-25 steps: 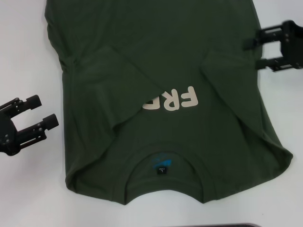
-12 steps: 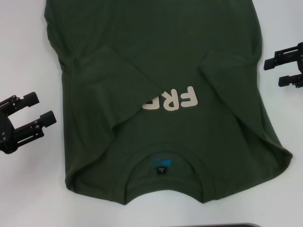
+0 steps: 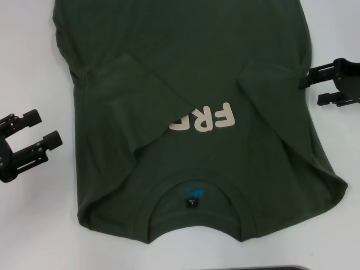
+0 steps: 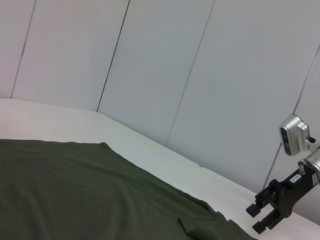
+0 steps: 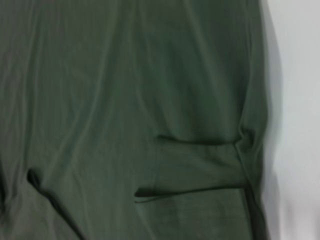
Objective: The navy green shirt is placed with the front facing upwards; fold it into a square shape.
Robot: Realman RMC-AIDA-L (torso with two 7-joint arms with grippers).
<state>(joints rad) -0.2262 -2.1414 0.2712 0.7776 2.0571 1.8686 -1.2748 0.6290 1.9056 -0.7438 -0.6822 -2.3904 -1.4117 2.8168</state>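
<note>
1 left gripper (image 3: 39, 130), fingers spread and holding nothing, hovers over the white table (image 3: 34, 236) left of the shirt. 1 dark green shirt (image 3: 191, 73) lies flat mid-table, both sleeves folded inward, cream print reads "FRE" (image 3: 203, 119), blue neck label (image 3: 190, 193), collar nearest. 1 right gripper (image 3: 313, 85), fingers parted and holding nothing, just beside the shirt's right edge.
</note>
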